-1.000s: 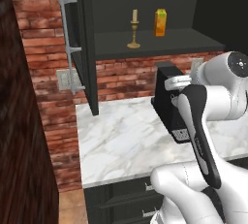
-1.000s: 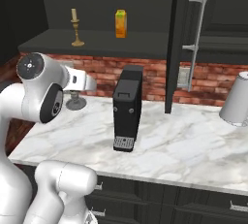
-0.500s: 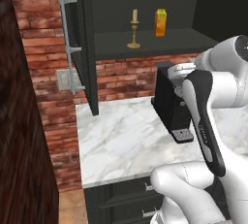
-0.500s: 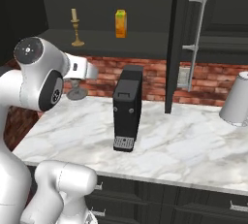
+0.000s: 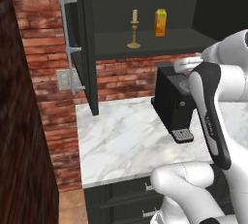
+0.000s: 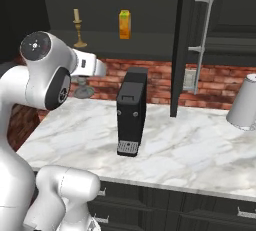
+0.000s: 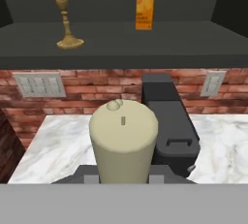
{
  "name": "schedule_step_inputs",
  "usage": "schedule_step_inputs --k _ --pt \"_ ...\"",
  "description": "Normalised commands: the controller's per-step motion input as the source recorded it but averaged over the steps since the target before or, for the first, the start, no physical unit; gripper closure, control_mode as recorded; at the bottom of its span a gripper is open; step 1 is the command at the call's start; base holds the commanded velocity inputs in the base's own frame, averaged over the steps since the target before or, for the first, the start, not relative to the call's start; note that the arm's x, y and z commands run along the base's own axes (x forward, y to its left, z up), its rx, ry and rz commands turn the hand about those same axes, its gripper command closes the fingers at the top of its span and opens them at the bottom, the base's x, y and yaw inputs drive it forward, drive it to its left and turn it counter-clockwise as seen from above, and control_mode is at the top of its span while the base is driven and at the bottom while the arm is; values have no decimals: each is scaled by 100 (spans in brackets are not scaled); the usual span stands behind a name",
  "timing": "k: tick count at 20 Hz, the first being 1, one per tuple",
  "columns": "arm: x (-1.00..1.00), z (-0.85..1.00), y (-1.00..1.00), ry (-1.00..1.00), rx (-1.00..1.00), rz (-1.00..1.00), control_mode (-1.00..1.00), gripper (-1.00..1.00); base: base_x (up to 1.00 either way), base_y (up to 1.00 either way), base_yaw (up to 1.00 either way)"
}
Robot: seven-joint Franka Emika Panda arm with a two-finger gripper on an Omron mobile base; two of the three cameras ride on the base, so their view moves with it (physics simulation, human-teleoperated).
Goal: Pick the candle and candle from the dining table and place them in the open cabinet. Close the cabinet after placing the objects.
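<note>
Gripper (image 7: 123, 179) is clamped around the grey-holder candle (image 7: 123, 140), below the cabinet shelf (image 7: 121, 46).

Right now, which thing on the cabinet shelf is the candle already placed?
Look into the open black cabinet above the marble worktop. On its dark shelf stand two things: the brass candle at left, slim and stemmed, unlike the boxy orange carton beside it.

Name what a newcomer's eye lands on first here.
The cream candle looms close in the hand view, held upright in the gripper. Behind it, a brass candle and an orange carton stand on the open cabinet's shelf, above a black coffee machine on the marble worktop.
</note>
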Motion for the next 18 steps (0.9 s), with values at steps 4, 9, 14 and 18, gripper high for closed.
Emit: schedule_step_inputs --k 4,9,14,18 --pt "10 7 -1 -7 0 0 -100 100 0 0 0" --pt "20 6 -7 -10 0 0 -100 100 0 0 0" --pt "26 4 -6 -11 0 -3 -100 100 0 0 0" --pt "18 16 -9 -6 0 -6 -100 100 0 0 0"
